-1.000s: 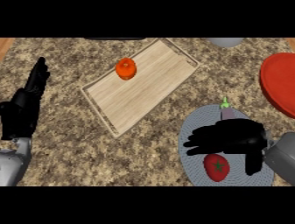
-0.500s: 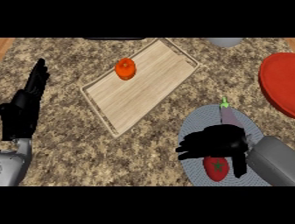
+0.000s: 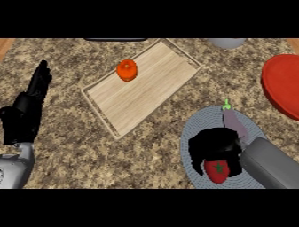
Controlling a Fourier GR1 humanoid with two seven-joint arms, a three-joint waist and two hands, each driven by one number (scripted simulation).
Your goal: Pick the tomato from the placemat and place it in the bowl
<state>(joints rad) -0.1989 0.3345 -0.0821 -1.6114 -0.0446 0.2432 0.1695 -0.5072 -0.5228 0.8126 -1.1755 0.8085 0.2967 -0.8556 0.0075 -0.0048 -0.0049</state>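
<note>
From my station, the right hand [image 3: 212, 146] sits hunched over the round grey placemat [image 3: 201, 122], near the worktop's [image 3: 112, 159] near edge towards its right corner. Its fingers are curled down round the upper part of the tomato [image 3: 218, 172], with black showing on both sides of the fruit. A second ago that hand lay flatter and more spread over the mat. Since then it has bunched up, and more of the grey forearm now shows.

The tomato has not shifted. It lies on the near part of the placemat, green stalk star facing up. An eggplant [image 3: 234, 124] lies just beyond the hand on the same mat (its green stem points to the far edge).

The red bowl [image 3: 293, 86] stands at the worktop's right edge, well apart from the tomato. A wooden cutting board [image 3: 145, 95] lies at an angle in the middle, with an orange-red round fruit [image 3: 127, 70] on its far part.

The left hand [image 3: 26, 111] rests by the left edge, fingers straight and pressed together, just as before.
</note>
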